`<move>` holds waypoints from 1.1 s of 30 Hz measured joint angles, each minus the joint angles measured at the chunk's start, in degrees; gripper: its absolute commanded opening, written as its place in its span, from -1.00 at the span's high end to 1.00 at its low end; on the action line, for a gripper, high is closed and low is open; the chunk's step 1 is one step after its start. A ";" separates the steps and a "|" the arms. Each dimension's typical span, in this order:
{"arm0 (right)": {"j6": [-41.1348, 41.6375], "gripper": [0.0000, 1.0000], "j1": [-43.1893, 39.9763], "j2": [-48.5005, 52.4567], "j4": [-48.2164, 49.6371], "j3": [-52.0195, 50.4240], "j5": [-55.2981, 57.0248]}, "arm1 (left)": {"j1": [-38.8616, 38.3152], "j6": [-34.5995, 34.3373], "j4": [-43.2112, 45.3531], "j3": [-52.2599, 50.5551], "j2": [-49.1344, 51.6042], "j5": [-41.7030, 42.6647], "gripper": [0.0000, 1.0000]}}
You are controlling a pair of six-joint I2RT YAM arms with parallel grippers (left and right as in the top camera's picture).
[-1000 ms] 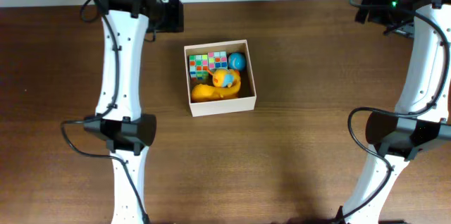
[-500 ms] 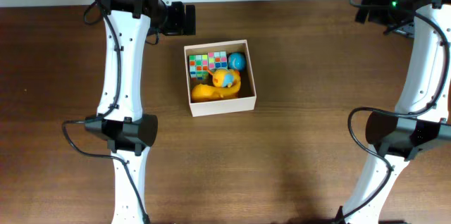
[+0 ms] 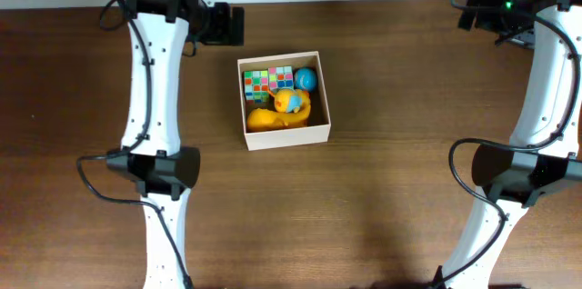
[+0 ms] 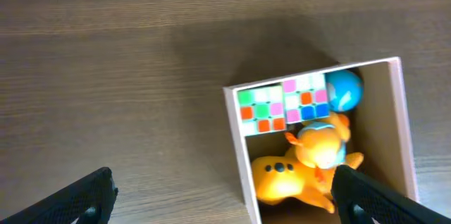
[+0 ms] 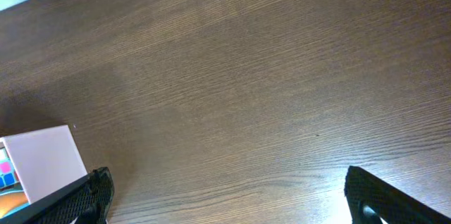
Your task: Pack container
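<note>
The container is a small white-walled square box on the table, left of centre. Inside lie a multicoloured puzzle cube, a blue ball and a yellow-orange plush toy. My left gripper is open and empty, hovering above the table just beyond the box's far left corner. Its wrist view shows the container with the cube, ball and plush between the spread fingers. My right gripper is open and empty at the far right; its fingers hang over bare wood.
The dark wooden table runs to a white edge strip at the back. A corner of the container shows at the left edge of the right wrist view. Both arm bases stand near the front edge.
My left gripper shifted a little to the right toward the box, then back slightly left. The box, the toys and the right arm have not moved.
</note>
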 measured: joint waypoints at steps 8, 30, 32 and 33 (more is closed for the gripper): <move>0.00 -0.97 0.00 0.00 0.00 0.00 0.00 | 4.31 0.50 2.82 0.02 -0.31 -0.76 -0.99; 0.00 -0.98 0.00 0.00 0.02 0.00 0.00 | 6.56 3.45 29.83 -29.79 -32.70 -1.46 -0.98; 0.00 -0.97 0.00 0.00 0.02 0.00 0.00 | 6.71 3.48 33.55 -37.13 -37.03 -1.46 -0.99; -0.02 -0.97 0.00 0.00 0.02 0.00 0.00 | 6.82 3.45 36.26 -42.10 -39.98 -1.44 -0.99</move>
